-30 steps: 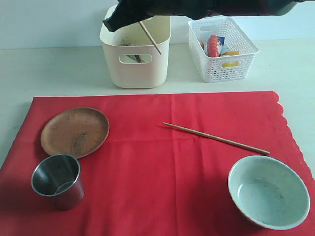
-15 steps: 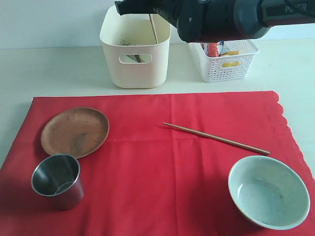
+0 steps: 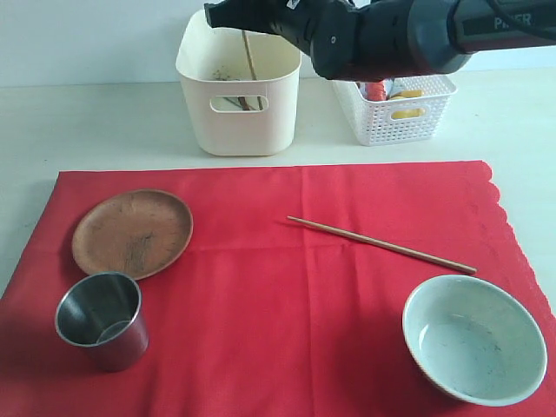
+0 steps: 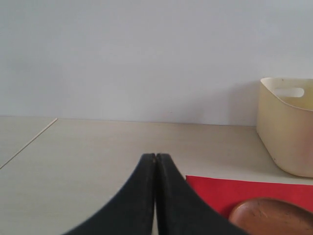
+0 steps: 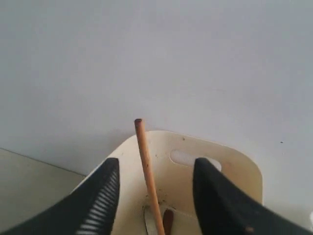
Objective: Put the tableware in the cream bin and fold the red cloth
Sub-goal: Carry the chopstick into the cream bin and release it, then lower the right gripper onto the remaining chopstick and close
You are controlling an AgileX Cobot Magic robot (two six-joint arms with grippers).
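Over the cream bin (image 3: 234,130) at the far side of the table (image 3: 87,122), my right gripper (image 5: 155,165) has its jaws apart. One chopstick (image 5: 145,166) stands between them, touching neither as far as I can see, its lower end down inside the bin. Left gripper (image 4: 155,159) is pressed closed on nothing, high over bare table left of the red cloth (image 3: 278,330). On the cloth: second chopstick (image 3: 382,245) lying flat right of centre, wooden plate (image 3: 132,233) at left, steel cup (image 3: 100,320) near left just beside the plate, pale bowl (image 3: 474,339) near right. I judge the second chopstick light, stiff and thin, likely to roll; I'd pinch across it about mid-length and press lightly so the soft fabric doesn't bunch into the jaws. The bowl looks glazed, so slick and breakable, and I'd take it by the rim. The cup is smooth metal, so I'd go one jaw inside the wall. The plate is low, so only its raised edge offers a hold. The cloth is limp and goes last, taken by the corners. Open cloth surrounds the chopstick, though its right tip ends near the bowl. A bare strip of table separates the cloth's far edge from the bin. White lattice basket (image 3: 382,122) sits just right of the bin, so the drop must stay left of it. The scalloped edge is on the right.
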